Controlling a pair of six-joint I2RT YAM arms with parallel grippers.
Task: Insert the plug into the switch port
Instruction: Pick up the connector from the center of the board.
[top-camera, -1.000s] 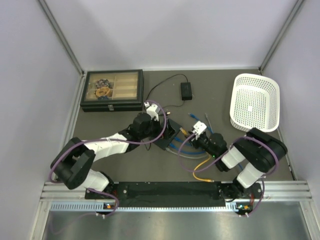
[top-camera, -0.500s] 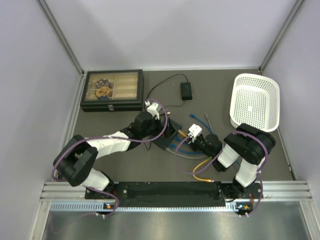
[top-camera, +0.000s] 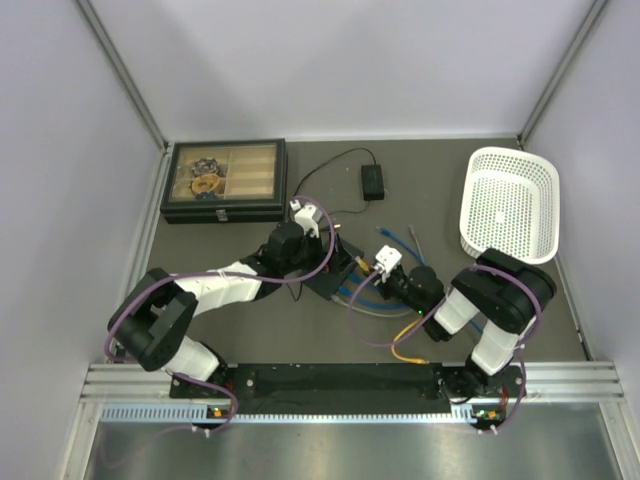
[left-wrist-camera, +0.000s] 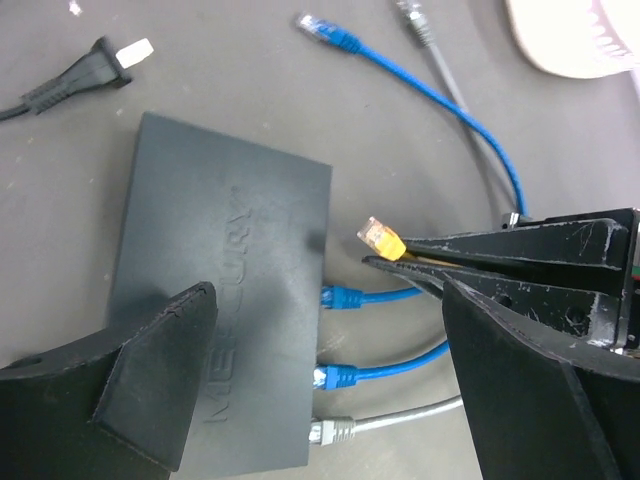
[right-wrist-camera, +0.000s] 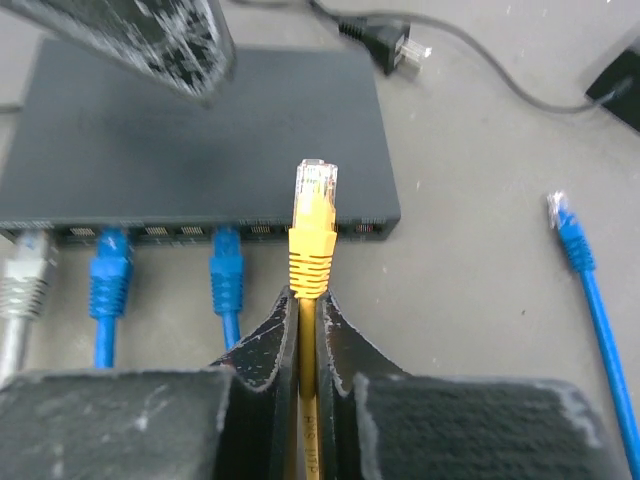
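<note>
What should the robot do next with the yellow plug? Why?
Probably the right gripper, shut on the yellow cable, should ease its yellow plug forward into an empty port beside the blue plugs: it points at the edge of the flat dark grey plastic box but is not in yet.

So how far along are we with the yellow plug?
Done: the right gripper is shut on the yellow cable behind its plug. In hand: the plug points at the switch, not yet inserted; the left gripper hangs open over it. Left: line up a free port and push in.
</note>
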